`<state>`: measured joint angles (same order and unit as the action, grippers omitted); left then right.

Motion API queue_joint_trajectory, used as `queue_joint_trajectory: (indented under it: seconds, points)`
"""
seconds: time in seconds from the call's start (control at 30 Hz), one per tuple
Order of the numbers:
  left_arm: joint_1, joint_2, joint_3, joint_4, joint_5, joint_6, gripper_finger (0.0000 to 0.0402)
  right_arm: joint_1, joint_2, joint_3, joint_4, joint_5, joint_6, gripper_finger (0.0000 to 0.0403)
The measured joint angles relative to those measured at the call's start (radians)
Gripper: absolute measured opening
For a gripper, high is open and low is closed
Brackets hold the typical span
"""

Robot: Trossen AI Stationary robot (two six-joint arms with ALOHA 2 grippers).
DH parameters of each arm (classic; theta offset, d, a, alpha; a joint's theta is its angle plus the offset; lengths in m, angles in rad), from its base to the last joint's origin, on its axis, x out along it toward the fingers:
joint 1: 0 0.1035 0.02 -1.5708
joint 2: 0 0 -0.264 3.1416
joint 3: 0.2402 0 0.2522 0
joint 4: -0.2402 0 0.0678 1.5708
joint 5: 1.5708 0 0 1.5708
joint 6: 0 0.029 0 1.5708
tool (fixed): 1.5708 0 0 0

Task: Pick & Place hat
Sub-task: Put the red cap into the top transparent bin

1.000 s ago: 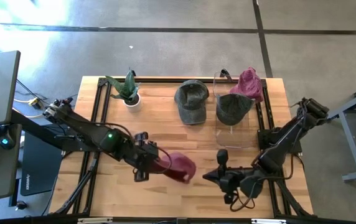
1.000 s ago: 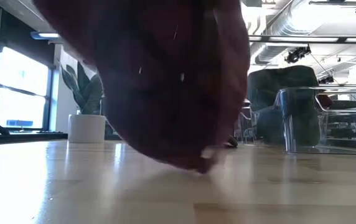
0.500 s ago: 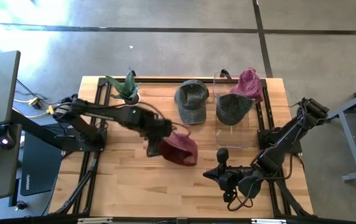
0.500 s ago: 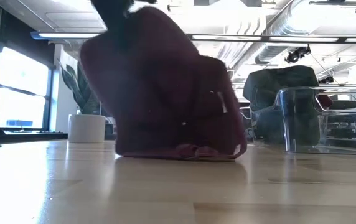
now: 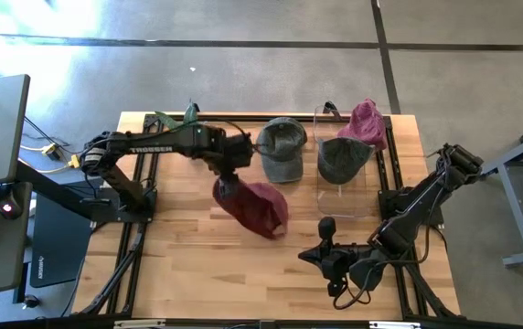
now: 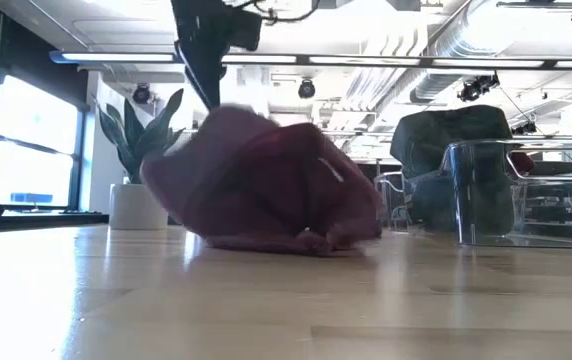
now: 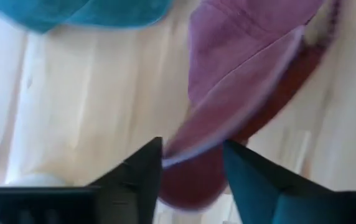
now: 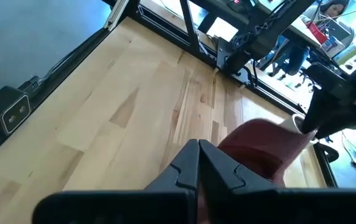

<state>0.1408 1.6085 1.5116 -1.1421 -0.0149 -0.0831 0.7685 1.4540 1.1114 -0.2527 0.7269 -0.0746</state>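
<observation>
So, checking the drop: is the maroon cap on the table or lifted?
Lifted: the maroon cap hangs from the left gripper, its lower edge brushing the wood.

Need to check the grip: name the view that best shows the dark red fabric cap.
High view: the whole dark red fabric cap shows, hanging from the left tool. Low view shows its side, left wrist view the brim and much of the crown, right wrist view a partial glimpse.

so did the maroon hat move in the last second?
Yes. The left gripper carried the maroon hat up the table, toward the potted plant and grey cap.
</observation>
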Motion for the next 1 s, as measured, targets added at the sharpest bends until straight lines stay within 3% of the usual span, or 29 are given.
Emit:
queue_joint_trajectory:
  seconds: [0.1,0.27,0.53,0.63,0.77,1.0]
  points:
    - [0.029,0.000,0.000,-0.010,-0.045,-0.047,0.0201,-0.009,0.000,0.000,-0.007,-0.001,0.019,0.0008]
    - [-0.010,0.000,0.002,-0.022,-0.165,-0.142,0.0206,-0.038,0.000,-0.014,-0.040,-0.001,0.065,0.0006]
    - [-0.296,-0.002,0.002,-0.061,-0.282,-0.218,0.0176,-0.062,0.001,-0.066,-0.055,-0.024,0.077,0.0003]
    - [-0.415,-0.002,-0.065,0.052,-0.357,-0.211,0.0168,-0.055,-0.002,-0.065,-0.041,-0.031,0.076,0.0007]
    - [-0.517,-0.002,-0.191,0.282,-0.370,-0.149,0.0166,-0.054,-0.002,-0.065,-0.035,-0.037,0.076,0.0008]
    - [-0.547,-0.001,-0.414,0.684,-0.411,-0.043,0.0166,-0.056,-0.003,-0.065,-0.034,-0.040,0.074,0.0002]
